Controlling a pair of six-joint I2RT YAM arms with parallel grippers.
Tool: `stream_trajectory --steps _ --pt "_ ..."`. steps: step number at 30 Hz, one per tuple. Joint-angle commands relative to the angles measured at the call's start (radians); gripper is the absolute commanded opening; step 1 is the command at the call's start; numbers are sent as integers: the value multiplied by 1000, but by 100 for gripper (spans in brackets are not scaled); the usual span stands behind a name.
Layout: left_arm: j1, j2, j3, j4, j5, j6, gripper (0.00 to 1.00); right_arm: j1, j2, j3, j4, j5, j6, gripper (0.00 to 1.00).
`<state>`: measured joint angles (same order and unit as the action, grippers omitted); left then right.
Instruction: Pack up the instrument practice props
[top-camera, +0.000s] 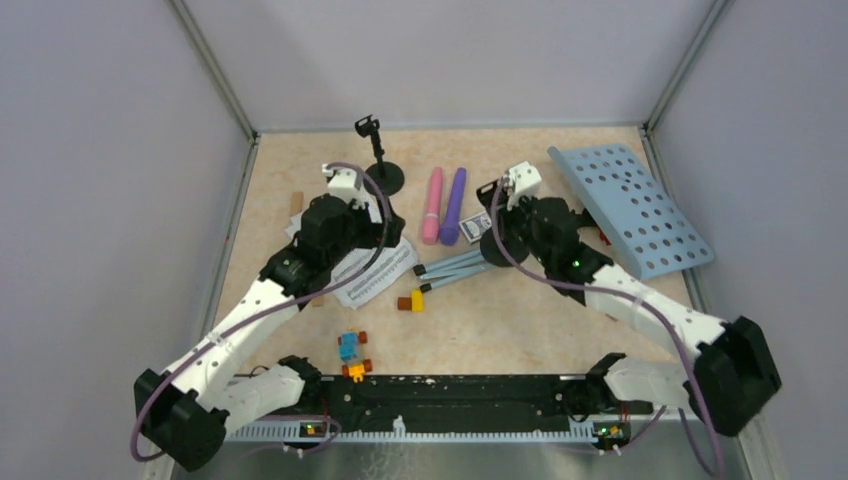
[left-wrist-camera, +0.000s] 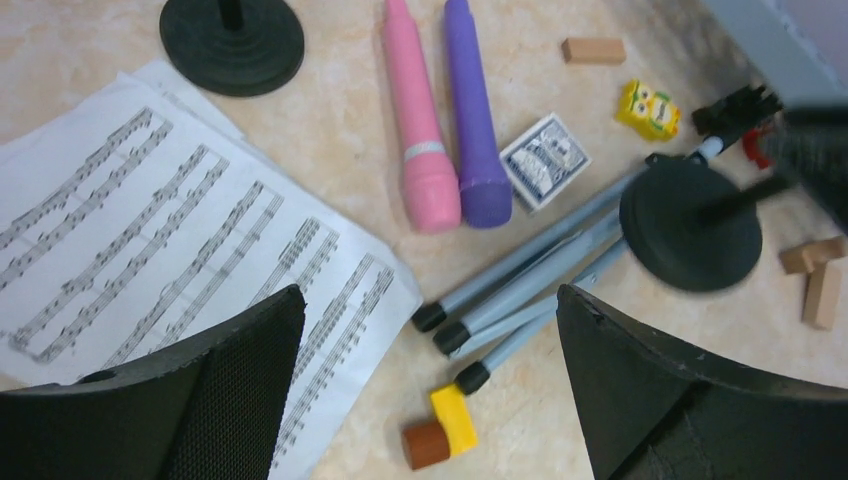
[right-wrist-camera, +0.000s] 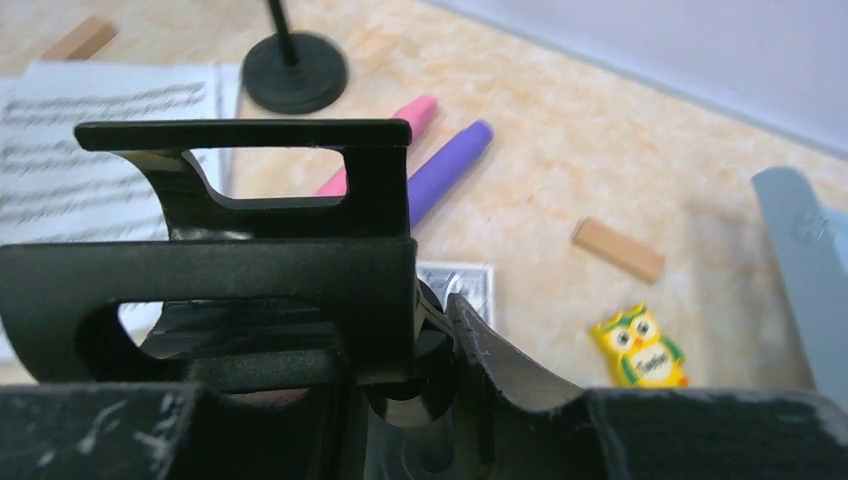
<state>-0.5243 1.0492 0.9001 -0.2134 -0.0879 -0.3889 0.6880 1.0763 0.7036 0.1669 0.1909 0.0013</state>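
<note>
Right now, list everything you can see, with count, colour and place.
music desk: one, pale blue, back right
tripod legs: three, grey-blue, centre
sheet music: several pages, white, left
microphones: two, pink and purple, back centre
mic stands: two, black, back and centre-right
card box: one, blue-white, beside purple microphone
owl toy: one, yellow, right
bricks and blocks: several, mixed colours, scattered
left claw: open, over sheet music
right claw: shut on a mic stand
</note>
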Motion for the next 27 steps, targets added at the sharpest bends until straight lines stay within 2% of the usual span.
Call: stream_trajectory --steps 1,7,13,18,22,27 --pt "-2 -115 -90 -82 15 53 99 -120 207 221 266 -110 -67 0" --pt "-1 -218 -165 -96 22 87 99 -238 534 499 318 -151 -55 0" --pt "-2 -263 -205 -136 1 105 99 -279 798 748 315 -131 -115 0" --pt "-2 -291 -205 -149 4 114 99 -286 965 886 307 -132 -138 0" --pt "-2 -292 -209 -147 -16 115 99 -286 1062 977 269 -167 -82 0" --pt "-2 -283 -208 -148 -27 116 99 -271 1111 990 280 -264 -9 0"
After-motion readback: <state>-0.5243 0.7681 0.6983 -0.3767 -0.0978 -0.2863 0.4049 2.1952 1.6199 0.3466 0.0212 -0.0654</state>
